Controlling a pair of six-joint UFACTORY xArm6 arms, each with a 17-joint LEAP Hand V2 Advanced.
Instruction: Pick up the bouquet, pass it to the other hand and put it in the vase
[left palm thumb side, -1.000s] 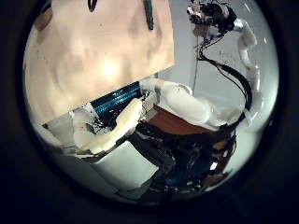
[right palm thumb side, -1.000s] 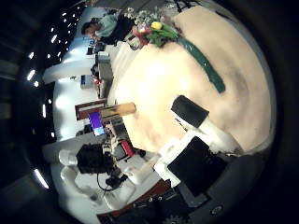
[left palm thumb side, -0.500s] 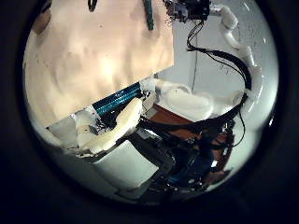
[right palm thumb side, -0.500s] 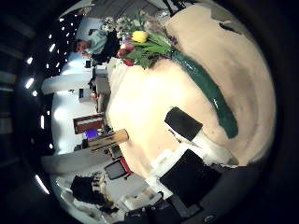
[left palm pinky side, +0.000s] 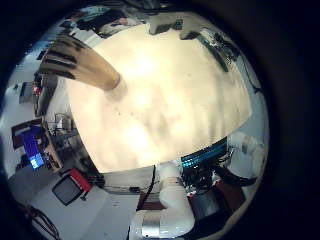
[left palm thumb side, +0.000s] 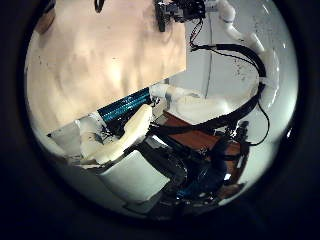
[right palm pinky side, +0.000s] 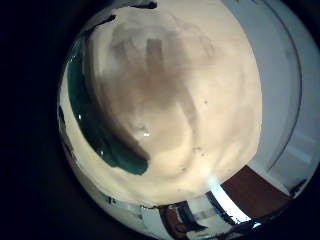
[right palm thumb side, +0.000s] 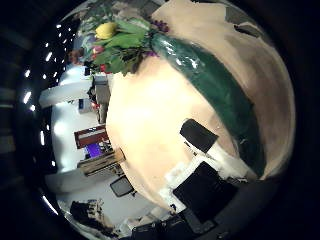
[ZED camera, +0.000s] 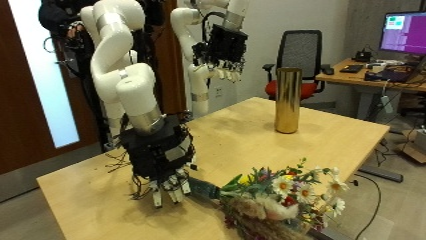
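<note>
In the outside view the bouquet (ZED camera: 277, 193), mixed flowers with a dark green wrapped stem, lies on the wooden table (ZED camera: 240, 135) near its front edge. The tall gold vase (ZED camera: 286, 100) stands upright at the far side. My right hand (ZED camera: 159, 165) hangs low over the table at the bouquet's stem end, fingers pointing down, open, holding nothing. My left hand (ZED camera: 220, 48) is high above the table's far side, open and empty. The right thumb side palm view shows the green wrap (right palm thumb side: 215, 85) and flowers (right palm thumb side: 118, 35) close. The left little finger side palm view shows the vase (left palm pinky side: 85, 65).
An office chair (ZED camera: 304, 55) stands behind the table, and a desk with a monitor (ZED camera: 402, 35) stands beyond the vase. The table's front edge runs close to the bouquet. Bare tabletop lies between the bouquet and the vase.
The bouquet has grown much larger in the right thumb side palm view: my right hand has come closer to it. In the left thumb side palm view the right arm has swung over the table.
</note>
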